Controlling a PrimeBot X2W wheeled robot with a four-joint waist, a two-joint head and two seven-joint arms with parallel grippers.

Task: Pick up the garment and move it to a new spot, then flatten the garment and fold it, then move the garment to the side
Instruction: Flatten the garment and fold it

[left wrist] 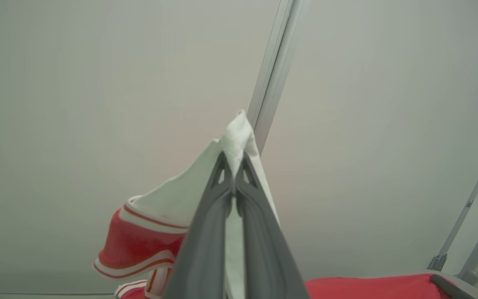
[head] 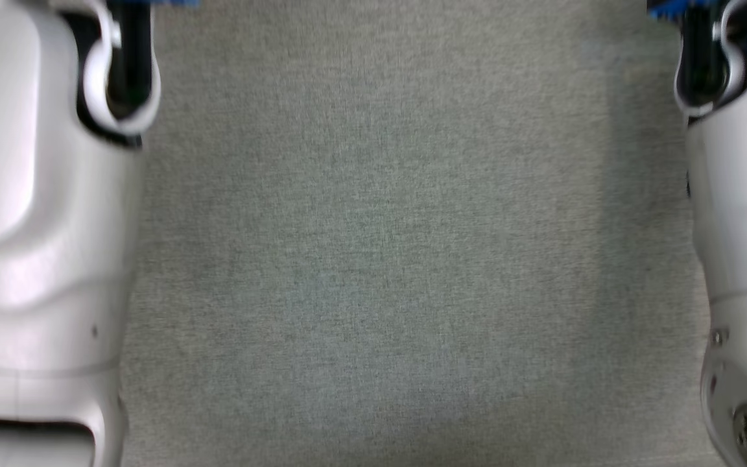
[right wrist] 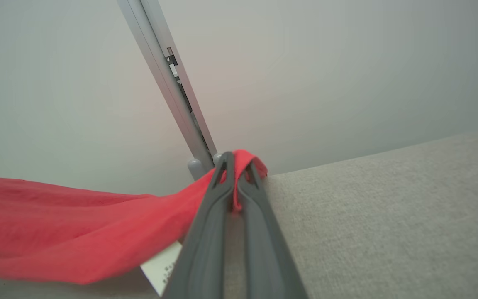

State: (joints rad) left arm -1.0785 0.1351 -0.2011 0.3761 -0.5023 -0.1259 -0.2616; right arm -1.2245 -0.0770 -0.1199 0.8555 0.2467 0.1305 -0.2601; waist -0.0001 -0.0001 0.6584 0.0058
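Note:
The garment is red and white with striped trim. In the left wrist view its white part (left wrist: 181, 195) is pinched between the fingers of my left gripper (left wrist: 234, 160), and a red cuff with white stripes hangs below left. In the right wrist view my right gripper (right wrist: 235, 164) is shut on a red edge of the garment (right wrist: 69, 236), which stretches off to the left in the air above the grey surface (right wrist: 388, 216). A white label (right wrist: 162, 265) hangs under the red cloth. In the head view both pale forearms (head: 36, 227) flank the grey surface.
A grey fabric-covered table (head: 380, 259) lies between the arms in the head view. A pale wall (right wrist: 305, 83) stands behind it, with metal frame posts (left wrist: 272, 70) (right wrist: 168, 87) rising along it. More metal struts (left wrist: 471, 232) stand at the left wrist view's right.

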